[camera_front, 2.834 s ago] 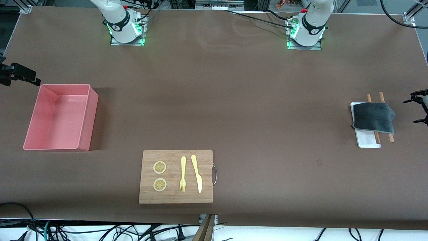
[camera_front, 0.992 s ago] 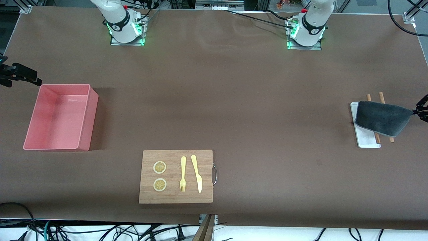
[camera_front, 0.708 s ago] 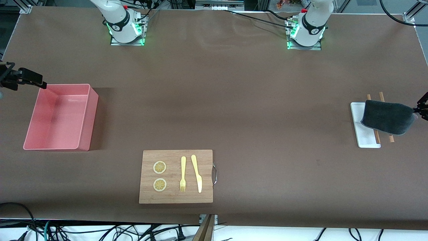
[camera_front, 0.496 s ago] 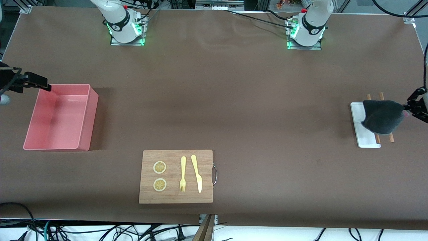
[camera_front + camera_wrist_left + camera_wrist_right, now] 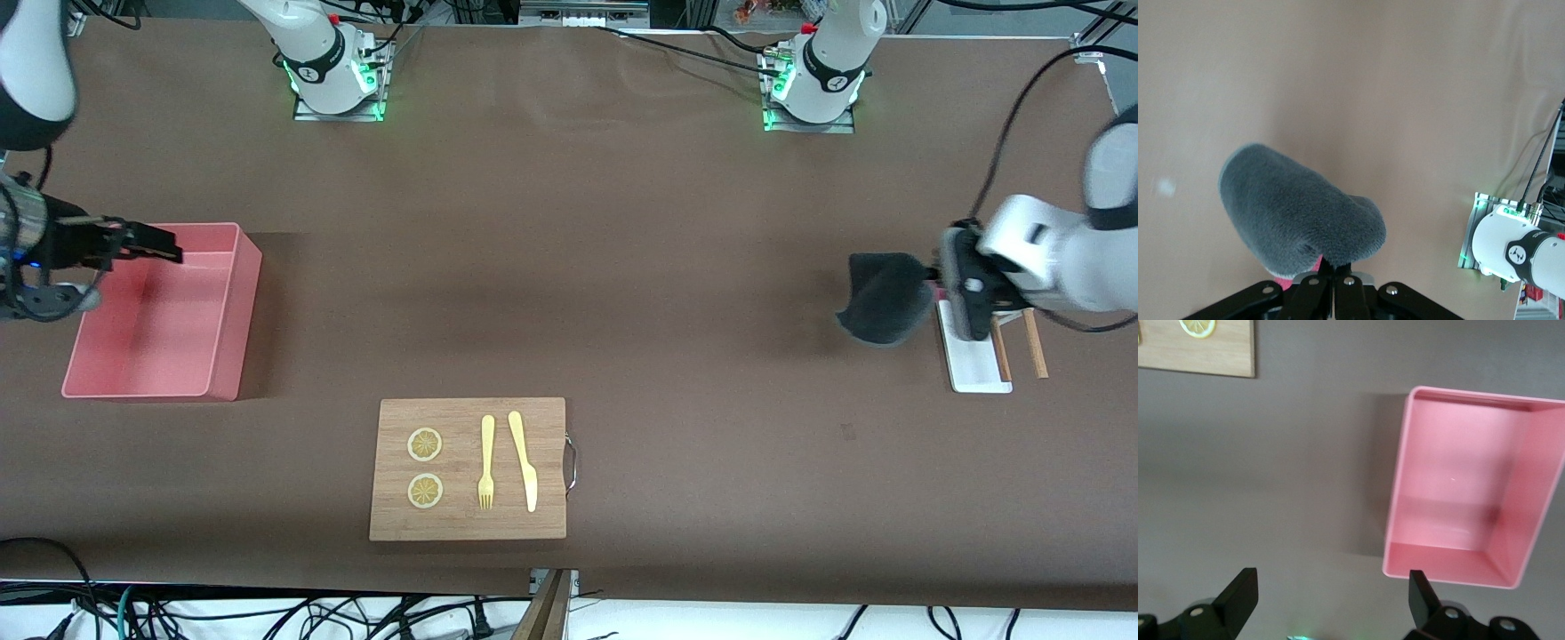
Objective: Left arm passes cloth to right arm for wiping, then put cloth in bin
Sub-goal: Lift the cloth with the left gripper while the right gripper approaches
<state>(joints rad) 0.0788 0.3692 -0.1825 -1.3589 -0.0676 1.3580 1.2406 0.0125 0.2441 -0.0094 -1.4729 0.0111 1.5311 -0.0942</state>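
Observation:
The dark grey cloth (image 5: 880,298) hangs bunched in the air over bare table, beside the white tray (image 5: 973,364) toward the left arm's end. My left gripper (image 5: 930,283) is shut on its edge. In the left wrist view the cloth (image 5: 1298,217) droops from the pinched fingers of the left gripper (image 5: 1336,272), with a strip of its red-pink face showing below. My right gripper (image 5: 169,255) is open over the edge of the salmon-pink bin (image 5: 233,329). The right gripper (image 5: 1331,587) holds nothing, and the bin (image 5: 1399,487) lies empty below it.
A wooden cutting board (image 5: 467,524) with a fork (image 5: 486,462), a knife (image 5: 523,458) and two lemon slices (image 5: 425,444) lies near the front edge. Two wooden sticks (image 5: 1036,351) rest along the white tray's right side.
The left arm has lifted the cloth off the tray and carried it toward the table's middle. The right gripper, still open, has moved in over the bin's edge.

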